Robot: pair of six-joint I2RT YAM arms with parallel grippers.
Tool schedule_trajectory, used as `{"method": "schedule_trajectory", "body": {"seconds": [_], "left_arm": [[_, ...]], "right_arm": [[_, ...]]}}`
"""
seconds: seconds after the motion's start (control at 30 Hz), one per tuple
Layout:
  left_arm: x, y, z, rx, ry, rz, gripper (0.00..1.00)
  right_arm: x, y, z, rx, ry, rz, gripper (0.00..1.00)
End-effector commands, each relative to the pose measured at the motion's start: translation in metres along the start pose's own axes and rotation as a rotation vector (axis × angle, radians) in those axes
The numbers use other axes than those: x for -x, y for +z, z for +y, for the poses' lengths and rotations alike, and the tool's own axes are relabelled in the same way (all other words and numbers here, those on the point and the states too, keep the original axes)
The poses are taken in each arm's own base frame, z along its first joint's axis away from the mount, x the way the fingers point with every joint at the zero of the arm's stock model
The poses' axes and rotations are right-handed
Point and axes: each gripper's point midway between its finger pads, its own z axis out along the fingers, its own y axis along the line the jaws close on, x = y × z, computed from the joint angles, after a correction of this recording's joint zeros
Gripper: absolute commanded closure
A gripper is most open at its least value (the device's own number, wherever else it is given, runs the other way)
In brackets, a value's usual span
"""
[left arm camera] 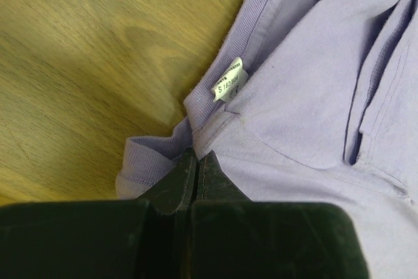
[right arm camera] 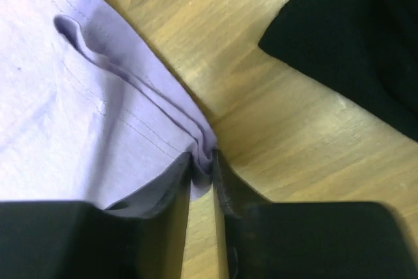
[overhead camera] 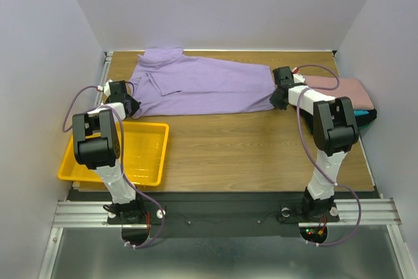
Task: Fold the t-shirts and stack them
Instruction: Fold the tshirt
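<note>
The lavender t-shirt (overhead camera: pixel 196 86) lies spread across the back of the table, collar end to the left. My left gripper (overhead camera: pixel 134 104) is at its left edge. In the left wrist view this gripper (left arm camera: pixel 197 158) is shut, pinching the cloth (left arm camera: pixel 313 83) beside the ribbed collar and a white size label (left arm camera: pixel 229 82). My right gripper (overhead camera: pixel 277 99) is at the shirt's right end. In the right wrist view it (right arm camera: pixel 202 168) grips a bunched fold of the hem (right arm camera: pixel 65 109). A folded dusty-pink shirt (overhead camera: pixel 339 89) lies on a teal one (overhead camera: pixel 367 117) at the back right, and a black one (right arm camera: pixel 359 37) shows close to the right gripper.
A yellow plastic tray (overhead camera: pixel 140 151) sits at the front left, beside the left arm. Bare wooden tabletop (overhead camera: pixel 248 148) stretches in front of the lavender shirt. Grey walls close the table in at the back and on both sides.
</note>
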Motion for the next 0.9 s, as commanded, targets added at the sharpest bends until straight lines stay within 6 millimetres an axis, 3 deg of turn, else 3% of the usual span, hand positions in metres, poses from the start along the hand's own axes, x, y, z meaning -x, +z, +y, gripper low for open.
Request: {"method": "schedule_trajectory", "body": {"seconds": [0.0,0.07,0.23,0.4,0.5,0.57,0.6,0.63,0.67,0.7,0.73,0.77,0.8,0.87], "left_arm": [[-0.001,-0.015,0.001,-0.004,0.02,0.008,1.0],[0.009,-0.023,-0.007,-0.033,0.022,-0.019,1.0],[0.044,-0.06,-0.042,-0.161,0.028,-0.108,1.0],[0.089,-0.125,-0.081,-0.311,0.017,-0.246,1.0],[0.12,-0.182,-0.102,-0.404,0.017,-0.362,1.0],[0.133,-0.209,-0.11,-0.441,0.018,-0.413,1.0],[0.139,-0.223,-0.113,-0.457,0.018,-0.438,1.0],[0.145,-0.237,-0.118,-0.477,0.021,-0.463,1.0],[0.159,-0.265,-0.126,-0.517,0.024,-0.517,1.0],[0.166,-0.28,-0.13,-0.533,0.03,-0.546,1.0],[0.177,-0.306,-0.135,-0.556,0.037,-0.585,1.0],[0.181,-0.319,-0.138,-0.569,0.044,-0.605,1.0],[0.187,-0.331,-0.141,-0.579,0.045,-0.628,1.0],[0.197,-0.365,-0.143,-0.602,0.047,-0.687,1.0]], "right_arm": [[-0.007,0.017,0.016,0.033,0.004,0.002,0.86],[0.006,0.01,0.018,0.033,-0.008,-0.038,0.98],[0.056,-0.031,0.028,0.064,-0.044,-0.186,1.0],[0.103,-0.101,0.033,0.138,-0.042,-0.336,1.0],[0.129,-0.149,0.03,0.182,-0.033,-0.433,1.0],[0.14,-0.172,0.029,0.207,-0.03,-0.477,1.0],[0.152,-0.2,0.028,0.243,-0.011,-0.527,1.0],[0.157,-0.214,0.026,0.253,-0.013,-0.554,1.0],[0.163,-0.229,0.024,0.268,-0.006,-0.582,1.0],[0.17,-0.244,0.022,0.285,0.002,-0.611,1.0],[0.178,-0.27,0.017,0.304,0.01,-0.662,1.0],[0.183,-0.282,0.013,0.31,0.014,-0.686,1.0],[0.193,-0.309,0.007,0.327,0.028,-0.74,1.0],[0.2,-0.332,0.001,0.334,0.034,-0.782,1.0]]}}
